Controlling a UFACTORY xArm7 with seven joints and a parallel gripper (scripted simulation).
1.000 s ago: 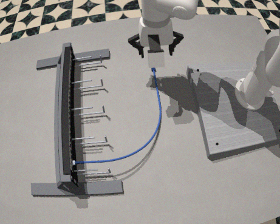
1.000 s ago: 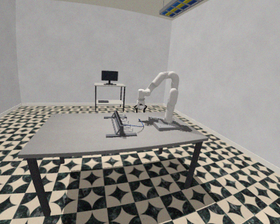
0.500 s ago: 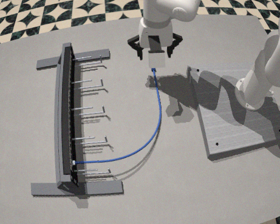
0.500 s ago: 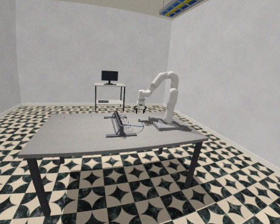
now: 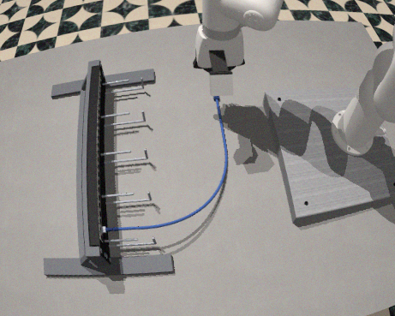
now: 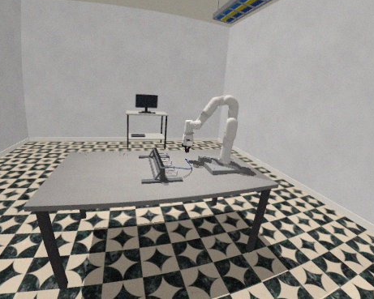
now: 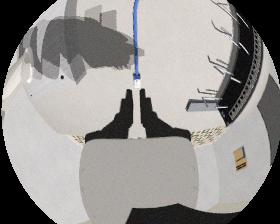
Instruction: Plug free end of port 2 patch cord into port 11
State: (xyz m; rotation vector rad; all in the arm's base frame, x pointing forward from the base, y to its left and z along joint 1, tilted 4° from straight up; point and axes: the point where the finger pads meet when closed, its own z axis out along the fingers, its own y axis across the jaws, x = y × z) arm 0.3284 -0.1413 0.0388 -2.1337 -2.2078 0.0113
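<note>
The blue patch cord [image 5: 226,158] [image 6: 182,168] [image 7: 135,30] runs from a plug [image 5: 104,229] in the rack's near end in the top view and curves out over the table. Its free plug [image 5: 217,98] [image 7: 137,79] has a clear tip and a blue boot; the tip is hidden in the top view. My gripper [image 5: 221,72] [image 6: 187,151] [image 7: 136,96] points down above the free end, its fingers nearly together with a thin, empty gap. The plug lies beyond the fingertips, apart from them. The rack [image 5: 84,171] [image 6: 155,165] [image 7: 243,67] stands on its feet. Port numbers are not readable.
Pairs of thin metal cord guides [image 5: 132,158] stick out from the rack's port side towards the cord. A rack foot [image 5: 145,265] extends at each end. The arm's base plate [image 5: 338,193] [image 6: 218,169] lies on the opposite side of the cord. The table edge [image 6: 121,202] surrounds them.
</note>
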